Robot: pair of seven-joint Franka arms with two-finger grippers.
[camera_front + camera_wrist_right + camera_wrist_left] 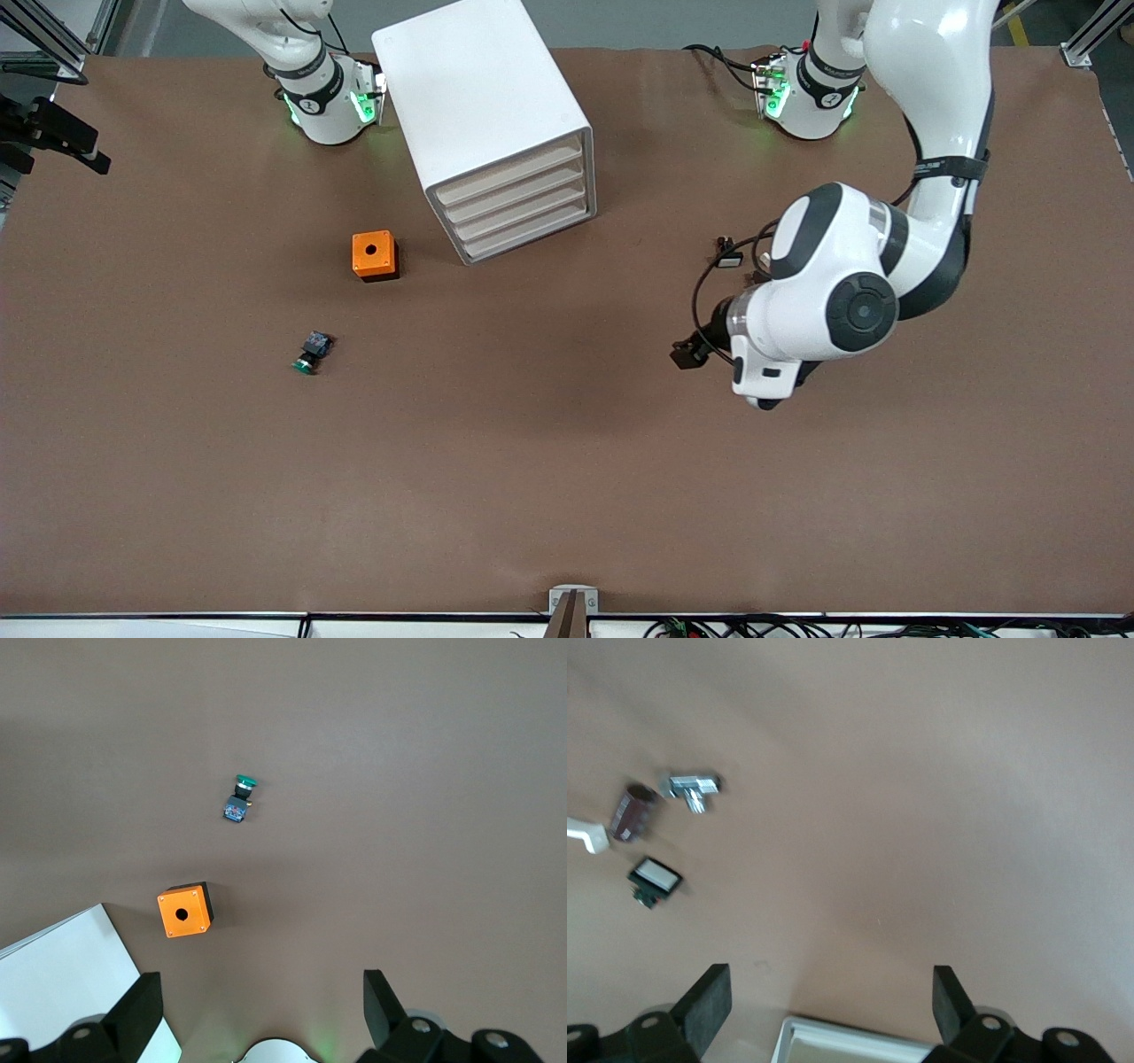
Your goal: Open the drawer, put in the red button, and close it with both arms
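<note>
Wrist views show left claw [824,1001] and right claw [257,1001] spread apart (nothing held).

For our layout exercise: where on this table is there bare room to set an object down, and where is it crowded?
Widest free patch: the brown table nearer the front camera than the green-capped button and orange box. Another lies between the cabinet and the left arm's small parts. Crowded: around those parts, under the open left pincer. The right pincer waits open.
</note>
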